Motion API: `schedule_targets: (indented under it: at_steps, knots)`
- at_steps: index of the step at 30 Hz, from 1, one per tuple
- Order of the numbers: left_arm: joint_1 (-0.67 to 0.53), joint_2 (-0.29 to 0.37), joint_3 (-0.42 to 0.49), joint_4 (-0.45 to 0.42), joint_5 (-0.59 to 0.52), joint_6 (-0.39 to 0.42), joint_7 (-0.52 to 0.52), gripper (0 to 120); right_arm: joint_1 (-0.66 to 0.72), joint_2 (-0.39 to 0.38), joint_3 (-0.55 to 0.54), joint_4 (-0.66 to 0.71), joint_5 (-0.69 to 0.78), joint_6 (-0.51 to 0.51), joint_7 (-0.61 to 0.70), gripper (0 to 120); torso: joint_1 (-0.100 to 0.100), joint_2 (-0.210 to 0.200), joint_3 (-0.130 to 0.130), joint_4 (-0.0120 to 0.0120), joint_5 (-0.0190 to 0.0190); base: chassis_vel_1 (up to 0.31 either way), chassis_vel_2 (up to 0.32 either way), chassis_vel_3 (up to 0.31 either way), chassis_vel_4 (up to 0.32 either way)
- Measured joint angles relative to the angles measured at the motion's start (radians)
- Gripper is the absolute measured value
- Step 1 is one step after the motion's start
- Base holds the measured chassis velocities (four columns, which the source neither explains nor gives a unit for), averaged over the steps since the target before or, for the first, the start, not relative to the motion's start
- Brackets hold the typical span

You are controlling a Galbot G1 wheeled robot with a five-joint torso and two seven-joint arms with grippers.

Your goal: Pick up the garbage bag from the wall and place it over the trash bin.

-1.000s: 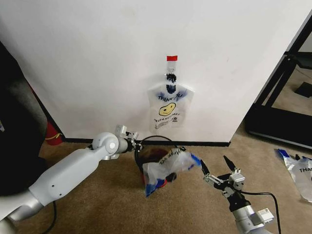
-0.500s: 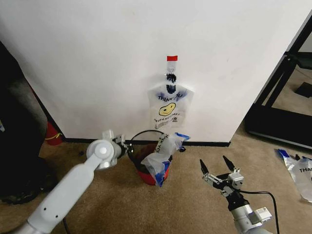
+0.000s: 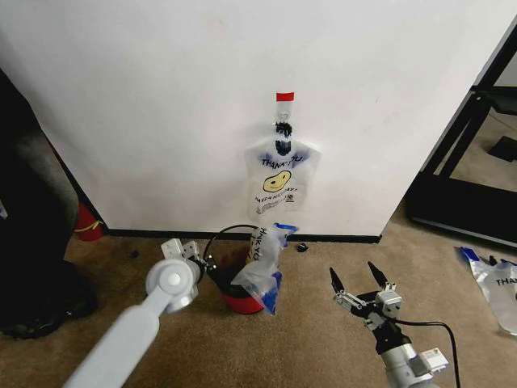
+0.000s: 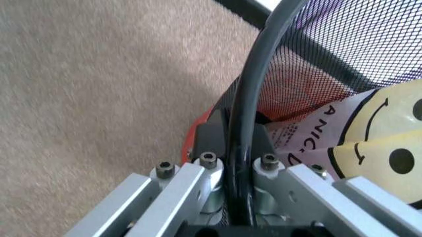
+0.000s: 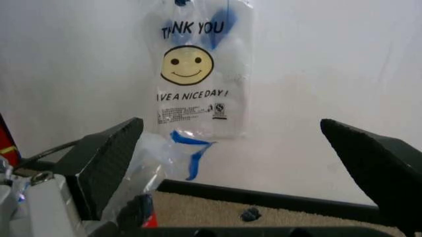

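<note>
The trash bin [image 3: 241, 301] stands on the carpet just in front of the wall, with a dark mesh wall [image 4: 343, 49], a black rim and a red base. My left gripper [image 3: 206, 263] is shut on that rim [image 4: 240, 98] at the bin's left side. A garbage bag [image 3: 263, 257] with blue-edged handles lies crumpled over the bin's right side, its smiley print [image 4: 379, 143] close to my left fingers. A second, similar bag [image 3: 281, 179] hangs flat on the wall above. My right gripper [image 3: 353, 273] is open and empty to the right of the bin, facing the hanging bag [image 5: 197, 74].
A red cylinder with a yellow band [image 3: 86, 223] stands at the left by the wall. A black metal frame [image 3: 460, 162] fills the right side, and another bag [image 3: 497, 287] lies on the carpet there. A small dark object [image 3: 301, 247] sits by the baseboard.
The bag, stretched toward my right gripper a second ago, has dropped and now hangs against the bin. My left arm has drawn back, bringing the bin slightly left and nearer.
</note>
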Motion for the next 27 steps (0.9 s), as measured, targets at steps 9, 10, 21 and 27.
schedule_targets:
  at_steps: [9,10,21,27]
  knots:
    - [0.034,-0.028,0.008,0.019,0.086,-0.038,0.020,0,-0.010,0.000,-0.002,0.003,-0.009,0.001,0.000,100,0.000,0.000,0.000,0.0000,0.0001,0.000,0.000,0.000,0.000]
    - [0.039,-0.029,0.009,0.022,0.100,-0.043,0.024,0,-0.010,0.000,-0.003,0.002,-0.009,0.001,0.000,100,0.000,0.000,0.000,-0.0001,0.0001,0.000,0.000,0.000,0.000]
    - [0.056,-0.034,0.004,0.047,0.111,-0.049,0.049,0,-0.005,0.000,-0.016,0.001,-0.012,0.001,0.000,100,0.000,0.000,0.000,0.0001,0.0002,0.000,0.000,0.000,0.000]
    - [0.080,-0.033,0.002,0.021,0.109,-0.028,0.074,15,-0.007,-0.001,-0.014,0.003,-0.012,0.001,0.001,100,0.000,0.000,0.000,0.0000,-0.0005,0.000,0.000,0.000,0.000]
